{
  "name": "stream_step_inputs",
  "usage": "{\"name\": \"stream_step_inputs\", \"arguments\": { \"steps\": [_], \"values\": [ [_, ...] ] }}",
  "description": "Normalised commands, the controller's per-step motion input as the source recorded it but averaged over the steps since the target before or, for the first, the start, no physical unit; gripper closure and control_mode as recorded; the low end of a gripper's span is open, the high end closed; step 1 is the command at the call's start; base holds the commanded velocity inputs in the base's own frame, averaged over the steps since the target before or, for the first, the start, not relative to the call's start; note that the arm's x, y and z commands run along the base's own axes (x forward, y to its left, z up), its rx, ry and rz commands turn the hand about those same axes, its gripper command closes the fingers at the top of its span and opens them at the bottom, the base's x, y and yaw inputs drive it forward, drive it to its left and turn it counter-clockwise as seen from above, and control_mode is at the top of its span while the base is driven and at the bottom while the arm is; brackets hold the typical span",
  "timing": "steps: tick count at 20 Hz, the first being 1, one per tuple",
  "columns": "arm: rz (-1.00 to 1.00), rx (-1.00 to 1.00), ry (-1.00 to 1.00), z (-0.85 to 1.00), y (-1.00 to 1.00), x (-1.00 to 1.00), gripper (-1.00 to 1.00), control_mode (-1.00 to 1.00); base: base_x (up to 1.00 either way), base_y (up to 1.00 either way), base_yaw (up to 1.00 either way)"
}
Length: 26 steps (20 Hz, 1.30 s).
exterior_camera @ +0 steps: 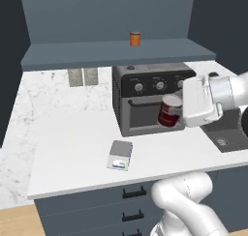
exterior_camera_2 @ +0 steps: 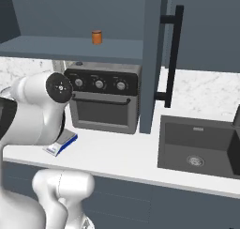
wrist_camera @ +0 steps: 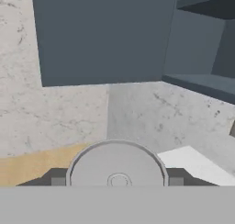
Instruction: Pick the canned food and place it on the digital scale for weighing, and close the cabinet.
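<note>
The canned food (exterior_camera: 167, 115), dark red with a silver top, hangs in the air in front of the toaster oven, tilted only a little. My gripper (exterior_camera: 177, 109) is shut on it from the right. In the hand view the can's grey lid (wrist_camera: 117, 161) sits between my gripper's (wrist_camera: 117, 181) two dark fingertips. The digital scale (exterior_camera: 119, 154) lies bare on the white counter, below and left of the can; my arm hides part of the scale (exterior_camera_2: 62, 142) in the right base view. The cabinet (exterior_camera: 116, 51) stands open, its door (exterior_camera_2: 152, 59) swung out towards me.
A small orange can (exterior_camera: 135, 38) stands on the open cabinet shelf. The black toaster oven (exterior_camera: 145, 99) sits just behind the held can. A dark sink (exterior_camera_2: 197, 146) lies to the right. The door's long black handle (exterior_camera_2: 173, 54) juts out over the counter.
</note>
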Motion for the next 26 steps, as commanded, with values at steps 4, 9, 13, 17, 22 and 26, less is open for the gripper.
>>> {"name": "stream_step_inputs", "arguments": {
  "steps": [4,9,13,17,22,26],
  "values": [
    [0.22,-0.08,0.0,-0.75,0.13,0.0,1.0,-1.0,0.0,0.0,0.0],
    [0.13,-0.03,-0.01,-0.7,0.02,0.01,1.0,-1.0,0.0,0.0,0.0],
    [0.05,0.0,-0.09,-0.51,-0.06,0.16,1.0,-1.0,0.0,0.0,0.0],
    [0.01,0.0,-0.13,-0.47,-0.02,0.36,1.0,-1.0,0.0,0.0,0.0],
    [0.0,0.0,-0.07,-0.5,0.0,0.41,1.0,-1.0,0.0,0.0,0.0],
    [0.01,0.0,0.0,-0.53,0.0,0.26,1.0,-1.0,0.0,0.0,0.0]
  ]
}}
